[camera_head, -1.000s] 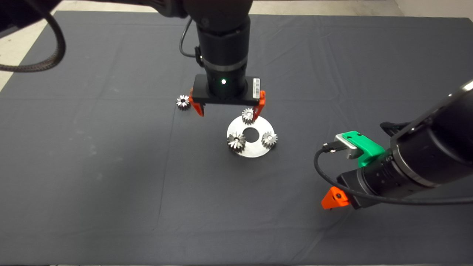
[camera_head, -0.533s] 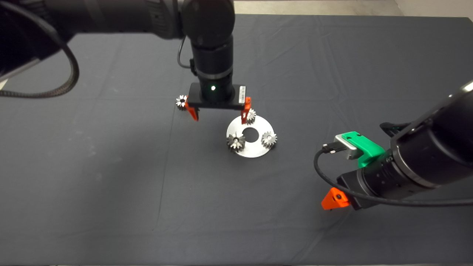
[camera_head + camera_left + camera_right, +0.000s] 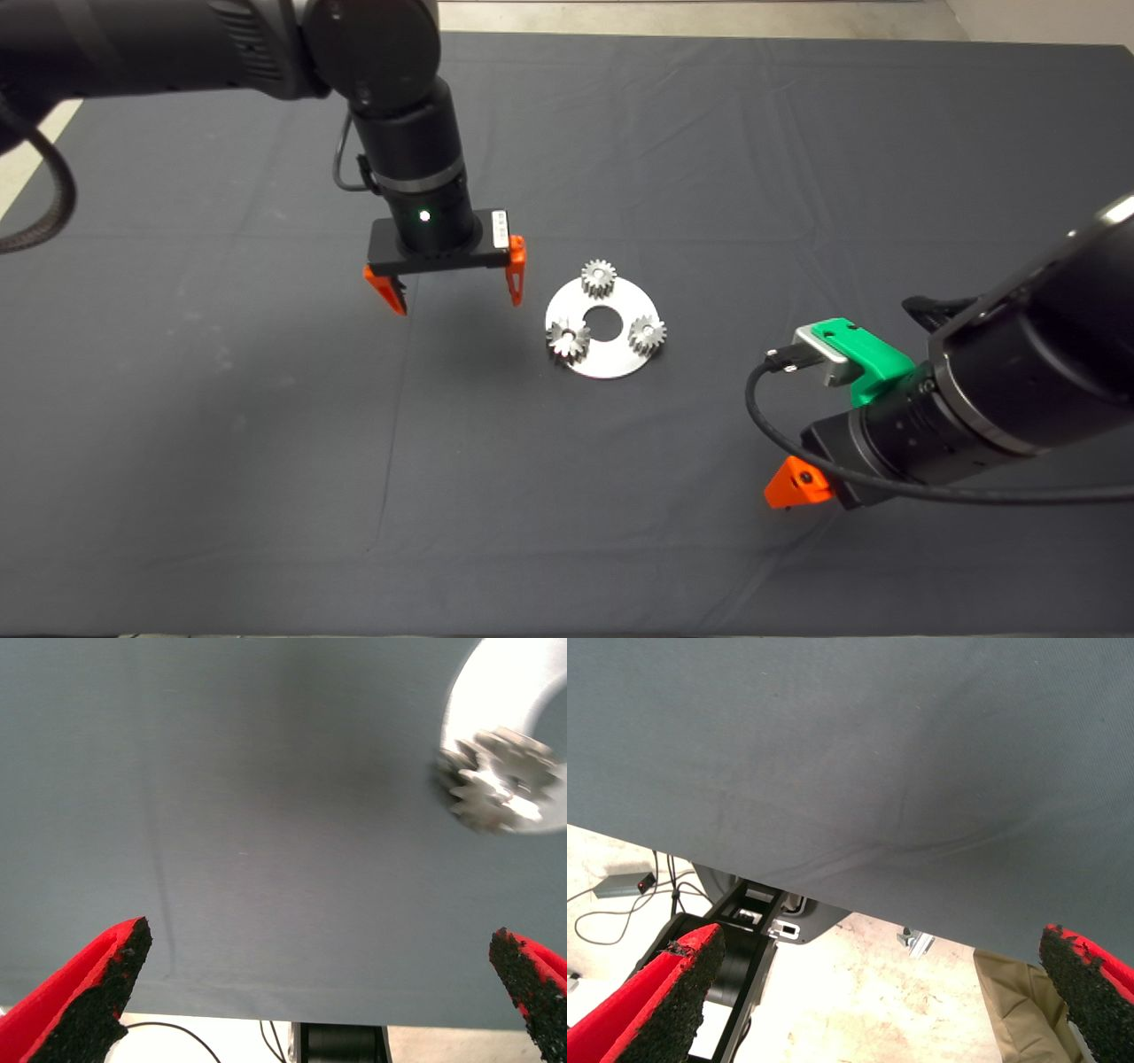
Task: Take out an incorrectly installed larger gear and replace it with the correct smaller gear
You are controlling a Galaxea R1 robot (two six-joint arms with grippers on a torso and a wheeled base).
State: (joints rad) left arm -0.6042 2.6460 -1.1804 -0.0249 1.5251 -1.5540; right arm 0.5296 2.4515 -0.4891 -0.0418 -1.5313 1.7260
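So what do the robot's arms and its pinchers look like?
Both arms are thick black tubes. The left gripper has two pointed red fingers with rough black pads, a small glowing dot and a white sticker. The right gripper has a green part, a silver plug and a black cable.

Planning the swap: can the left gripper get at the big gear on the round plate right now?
Probably yes. The left gripper hangs open beside the plate, only bare mat lies between, and the larger gear sits at the plate's near edge.
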